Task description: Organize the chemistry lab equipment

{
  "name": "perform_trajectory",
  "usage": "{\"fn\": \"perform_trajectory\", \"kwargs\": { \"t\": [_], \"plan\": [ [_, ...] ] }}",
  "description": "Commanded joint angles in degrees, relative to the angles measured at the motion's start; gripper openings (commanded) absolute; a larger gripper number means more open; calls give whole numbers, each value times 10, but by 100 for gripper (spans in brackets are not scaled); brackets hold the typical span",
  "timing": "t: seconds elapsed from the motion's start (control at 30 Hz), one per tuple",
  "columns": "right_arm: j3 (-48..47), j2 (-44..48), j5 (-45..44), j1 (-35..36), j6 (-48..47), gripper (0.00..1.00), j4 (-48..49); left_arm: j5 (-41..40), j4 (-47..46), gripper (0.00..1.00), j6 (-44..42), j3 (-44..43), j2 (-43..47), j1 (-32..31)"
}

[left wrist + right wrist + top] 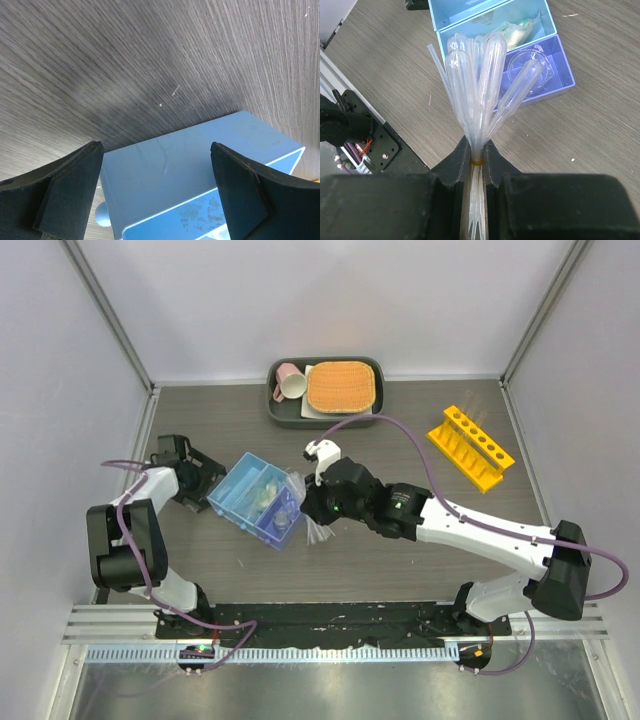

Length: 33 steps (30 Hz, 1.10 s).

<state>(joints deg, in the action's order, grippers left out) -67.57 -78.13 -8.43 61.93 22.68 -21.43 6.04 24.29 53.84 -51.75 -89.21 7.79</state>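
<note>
The blue three-compartment tray [250, 495] lies left of centre with clear glassware in it; it also shows in the right wrist view [470, 20] and the left wrist view [200, 170]. My right gripper [478, 150] is shut on a bundle of clear pipettes [480, 85] bound by a yellow band, held above the tray's near end [300, 505]. My left gripper [156, 150] is open, its fingers beside the tray's outer wall at the left side [205, 485]. The yellow holed tube rack [470, 447] stands at the right.
A dark tray [283, 410] at the back centre holds a pink mug [290, 382] and an orange woven mat [341, 386]. Cage posts and walls close in the left, right and back sides.
</note>
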Motion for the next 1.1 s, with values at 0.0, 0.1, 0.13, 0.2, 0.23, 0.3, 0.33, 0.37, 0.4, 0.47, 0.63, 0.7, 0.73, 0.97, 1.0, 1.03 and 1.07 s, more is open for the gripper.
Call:
{"fn": "perform_trajectory", "kwargs": {
  "t": [0.0,0.1,0.13,0.2,0.23,0.3,0.33,0.37,0.4,0.47,0.63,0.7,0.73,0.97,1.0,1.03,1.07],
  "plan": [
    [10,39,-12,9,9,1,27,49,-64,92,32,45,7,1],
    [17,46,-19,12,17,1,27,70,-87,91,54,80,29,-1],
    [18,47,-21,13,18,1,28,72,-90,91,63,88,39,-1],
    [19,47,-24,13,26,1,31,74,-100,90,71,116,56,-2],
    [19,46,-26,13,38,1,34,75,-104,90,75,128,78,-3],
    [15,40,-34,13,47,1,34,78,-115,90,88,160,99,-3],
    [12,36,-40,13,56,1,32,79,-117,90,93,171,120,-4],
    [8,34,-43,13,59,1,32,79,-122,89,100,182,134,-6],
    [6,30,-48,13,65,1,31,79,-123,89,104,202,146,-10],
    [4,23,-51,14,79,1,32,79,-126,89,112,223,183,-15],
    [7,12,-69,15,107,1,39,71,-126,88,156,282,273,-55],
    [7,10,-72,18,121,1,40,64,-127,86,178,298,314,-82],
    [7,7,-77,20,127,1,40,60,-126,86,185,302,325,-100],
    [-5,-14,-125,40,168,1,32,13,-123,85,243,316,394,-220],
    [-8,-23,-131,41,172,1,20,5,-123,85,249,316,398,-233],
    [-12,-26,-139,42,183,1,14,-9,-123,85,254,316,403,-245],
    [-20,-31,-151,42,190,1,7,-15,-123,85,259,314,403,-266]
  ]
}}
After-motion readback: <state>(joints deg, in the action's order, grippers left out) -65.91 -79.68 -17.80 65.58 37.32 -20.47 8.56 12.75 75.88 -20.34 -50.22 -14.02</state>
